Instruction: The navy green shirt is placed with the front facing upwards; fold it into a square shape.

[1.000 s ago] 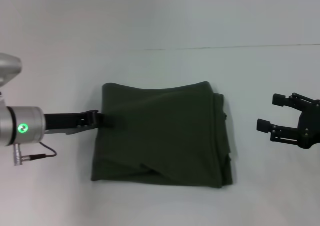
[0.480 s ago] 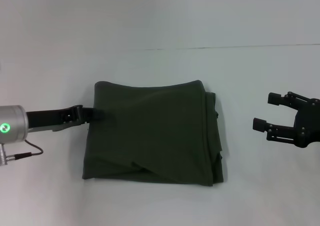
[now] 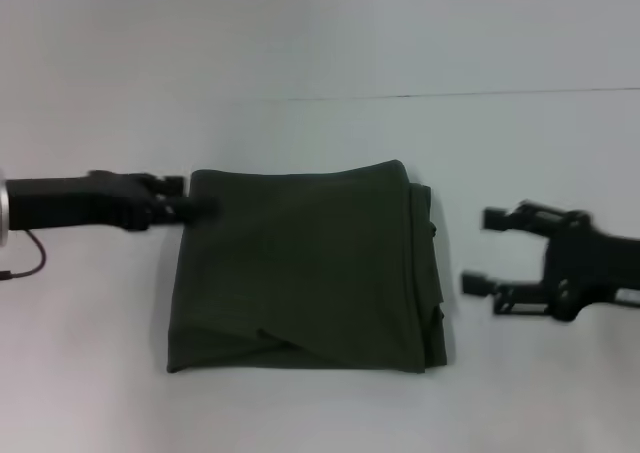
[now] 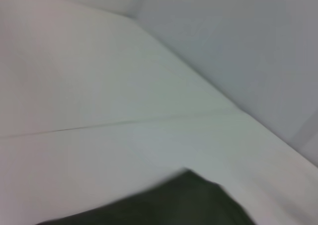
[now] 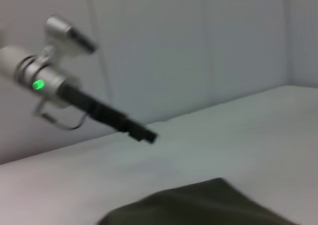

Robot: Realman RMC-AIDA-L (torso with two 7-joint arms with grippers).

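The navy green shirt (image 3: 300,273) lies folded into a rough square in the middle of the white table, plain side up, with layered edges along its right side. My left gripper (image 3: 198,209) is at the shirt's upper left corner. Its fingers are partly open, and the right wrist view shows its slim tip (image 5: 148,135) holding no cloth. My right gripper (image 3: 478,251) hovers open just off the shirt's right edge, empty. A dark edge of the shirt (image 4: 164,207) also shows in the left wrist view, and the shirt (image 5: 208,205) fills the bottom of the right wrist view.
The white table (image 3: 320,133) runs back past a thin seam line (image 3: 450,95) to pale wall panels (image 5: 198,46). A cable (image 3: 25,258) hangs from the left arm.
The left gripper first dragged the shirt leftward; the shirt then stayed still. The right gripper has moved left, closer to the shirt's right edge.
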